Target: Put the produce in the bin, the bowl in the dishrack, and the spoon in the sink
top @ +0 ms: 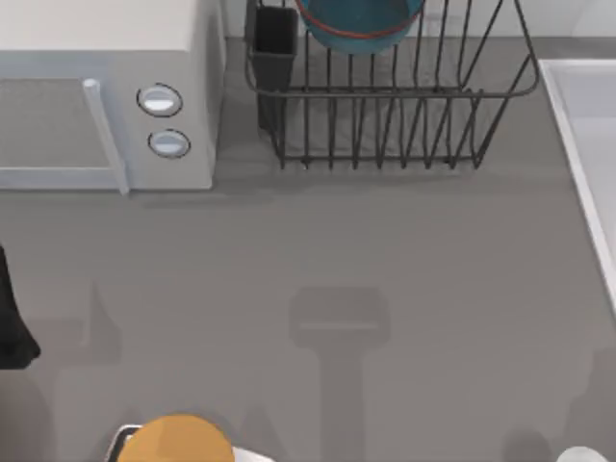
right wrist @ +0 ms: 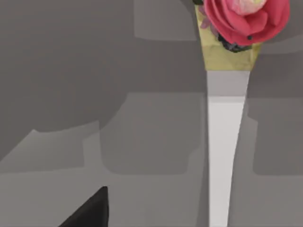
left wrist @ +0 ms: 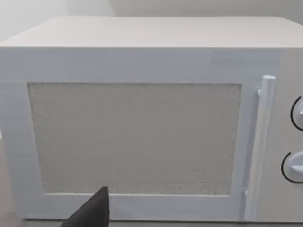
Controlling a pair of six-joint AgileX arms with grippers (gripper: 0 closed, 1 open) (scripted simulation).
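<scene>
From my right wrist I see the spoon (right wrist: 226,156) on the tabletop (right wrist: 71,71); end effector grip I cannot tell. The bowl (top: 358,24) sits in the dishrack (top: 385,125).

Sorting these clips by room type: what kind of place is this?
Probably a kitchen counter: a white microwave, a wire dishrack holding a blue bowl, and a pale sink rim at the right edge.
</scene>
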